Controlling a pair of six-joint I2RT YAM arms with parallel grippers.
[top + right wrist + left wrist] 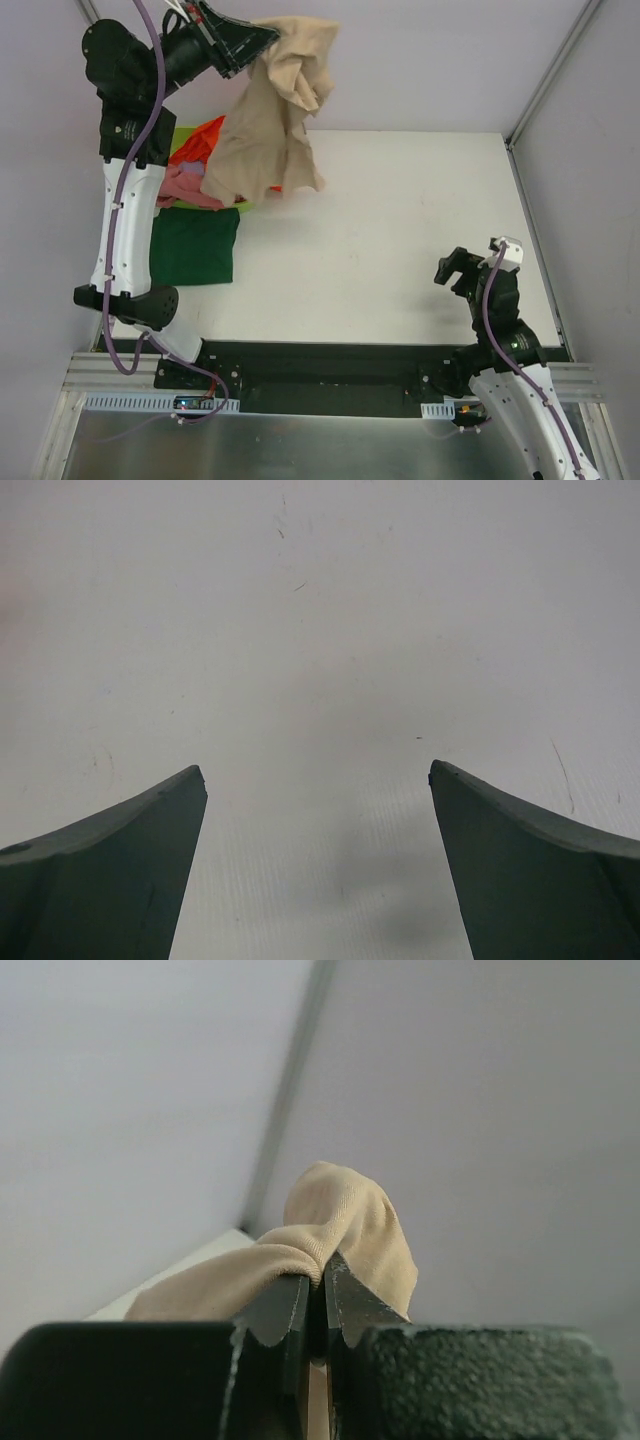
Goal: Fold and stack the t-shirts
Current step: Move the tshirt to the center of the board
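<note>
My left gripper (268, 42) is raised high at the back left, shut on the beige t-shirt (265, 120), which hangs crumpled below it. In the left wrist view the beige cloth (345, 1222) bunches between the closed fingertips (316, 1272). The dark green t-shirt (196, 245) lies folded flat on the table at the left. The orange t-shirt (203, 140) and pink t-shirt (185, 185) lie crumpled in the lime-green tub (245, 206). My right gripper (452, 268) is open and empty, low over the table at the right; the right wrist view (317, 770) shows bare table between the fingers.
The white table (400, 220) has grey walls behind and to the right. The hanging beige shirt partly covers the tub and the orange shirt.
</note>
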